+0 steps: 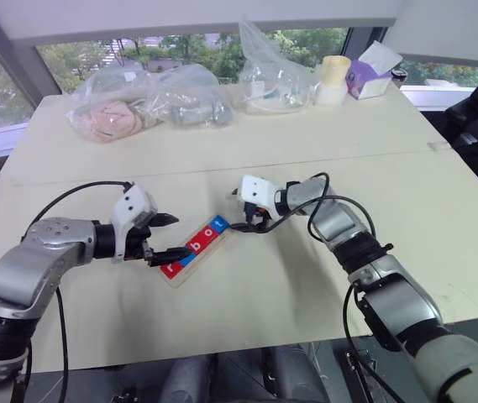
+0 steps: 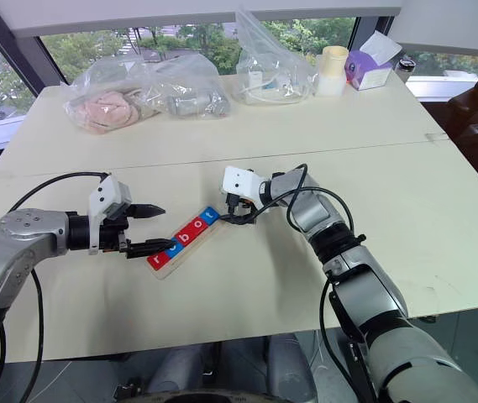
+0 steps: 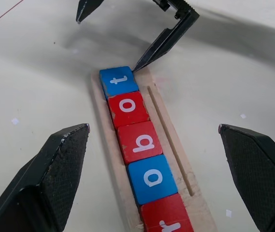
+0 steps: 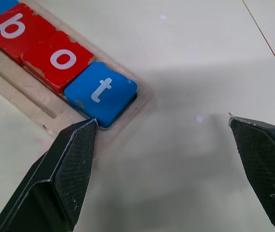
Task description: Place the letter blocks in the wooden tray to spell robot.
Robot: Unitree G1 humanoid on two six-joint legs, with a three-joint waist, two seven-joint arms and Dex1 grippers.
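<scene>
The wooden tray (image 1: 202,256) lies slanted at the table's middle, between my two grippers. Five letter blocks fill its slot in a row: red r (image 3: 168,220), blue o (image 3: 151,178), red b (image 3: 141,142), red o (image 3: 127,107) and blue t (image 3: 119,81). My left gripper (image 1: 175,237) is open at the tray's r end, its fingers either side of the row and holding nothing. My right gripper (image 1: 245,222) is open at the t end. One of its fingertips (image 4: 91,124) sits at the corner of the blue t (image 4: 101,92), and the other is over bare table.
Along the far edge of the table stand clear plastic bags (image 1: 108,113) (image 1: 272,84), a pale cup (image 1: 333,80) and a purple tissue box (image 1: 371,75). The table's front edge (image 1: 222,353) runs well below the tray. A seam crosses the tabletop behind both grippers.
</scene>
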